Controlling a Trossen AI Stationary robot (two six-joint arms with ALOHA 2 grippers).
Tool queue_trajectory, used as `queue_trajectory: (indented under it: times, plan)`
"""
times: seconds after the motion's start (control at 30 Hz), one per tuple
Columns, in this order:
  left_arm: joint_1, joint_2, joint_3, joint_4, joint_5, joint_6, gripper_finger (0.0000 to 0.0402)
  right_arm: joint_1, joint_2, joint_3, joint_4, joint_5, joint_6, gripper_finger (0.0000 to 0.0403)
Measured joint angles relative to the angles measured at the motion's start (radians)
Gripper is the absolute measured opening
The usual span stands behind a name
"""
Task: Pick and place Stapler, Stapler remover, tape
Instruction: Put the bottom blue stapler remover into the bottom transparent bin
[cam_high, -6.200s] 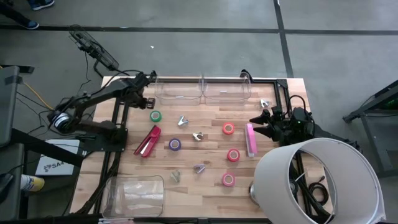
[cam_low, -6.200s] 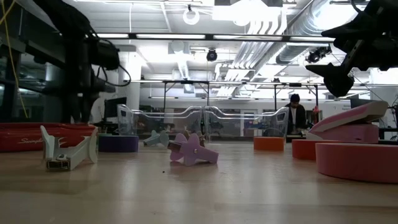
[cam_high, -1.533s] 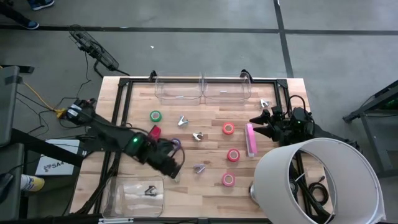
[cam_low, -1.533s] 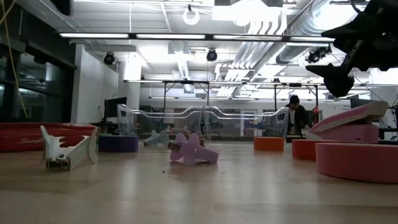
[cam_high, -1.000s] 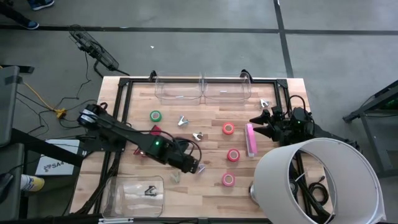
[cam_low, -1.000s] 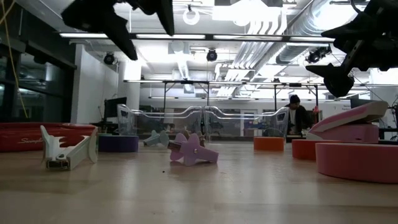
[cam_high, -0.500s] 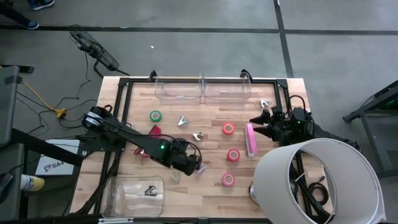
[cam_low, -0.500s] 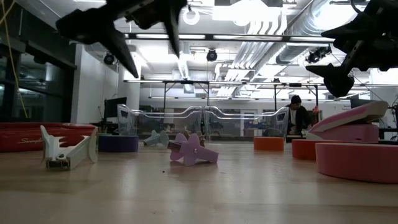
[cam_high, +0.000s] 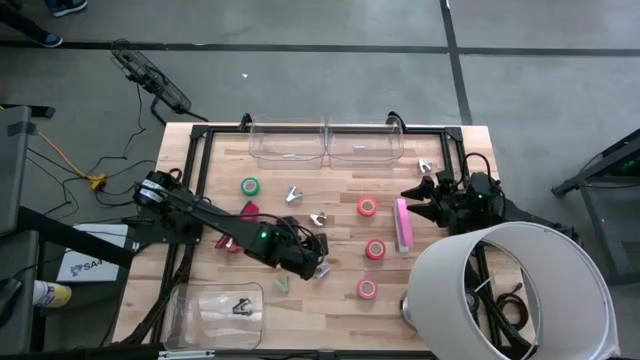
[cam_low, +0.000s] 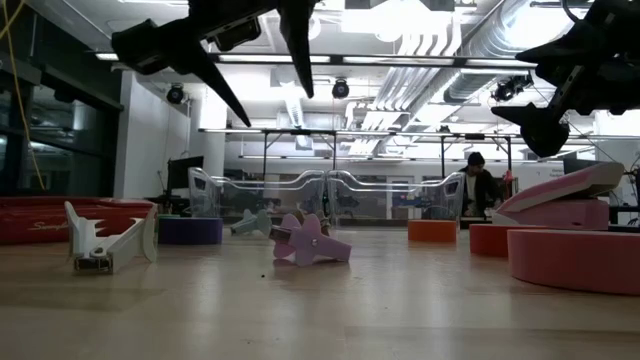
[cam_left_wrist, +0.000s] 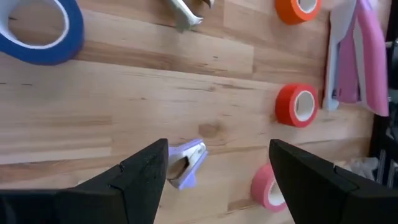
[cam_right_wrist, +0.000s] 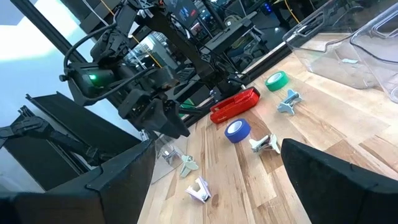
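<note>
High view: the left gripper (cam_high: 318, 262) is stretched out over the middle of the table (cam_high: 340, 180), right above a purple staple remover (cam_high: 322, 270). The right gripper (cam_high: 418, 192) is parked at the table's right edge beside the pink stapler (cam_high: 403, 224).

Left wrist view: both left fingers (cam_left_wrist: 146, 177) are spread wide with nothing between them. The purple staple remover (cam_left_wrist: 186, 163) lies on the wood just ahead of the gap, nearer one finger than the other, not centred. Its long axis runs at a slant to the line joining the fingertips. My judgement: a small sideways shift is needed before descent, perhaps also a wrist turn so the fingers close across its narrow width.

Low view: the left gripper (cam_low: 262, 48) hangs well above the wood, fingers apart, and the purple staple remover (cam_low: 310, 242) sits below it and untouched.

The left arm is plainly the nearer one; the right is well apart from this piece. The right gripper's fingers also look splayed and hold nothing.

Other items lying loose:
- red stapler (cam_high: 244, 213), partly hidden under the left arm
- green tape roll (cam_high: 250, 186)
- three red-pink tape rolls (cam_high: 375, 249) on the right half
- further staple removers (cam_high: 294, 193) toward the far bins (cam_high: 325, 142)

The near clear tray (cam_high: 218, 312) holds one small dark object; I cannot tell what it is.
</note>
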Motion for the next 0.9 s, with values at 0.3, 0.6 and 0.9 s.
queue_trajectory:
  times: [0.3,0.6,0.9]
  plan:
    - [-0.014,0.0,-0.015,-0.024,0.034,0.241,0.0273,0.0,0.0,0.0,-0.002,0.0,0.0,0.0339]
    - [0.002,-0.077,-0.015,-0.221,0.015,0.562,0.0273,0.0,0.0,0.0,-0.002,0.0,0.0,0.0339]
    - [0.124,-0.186,-0.014,-0.575,-0.075,0.667,0.0273,0.0,0.0,0.0,-0.002,0.0,0.0,0.0339]
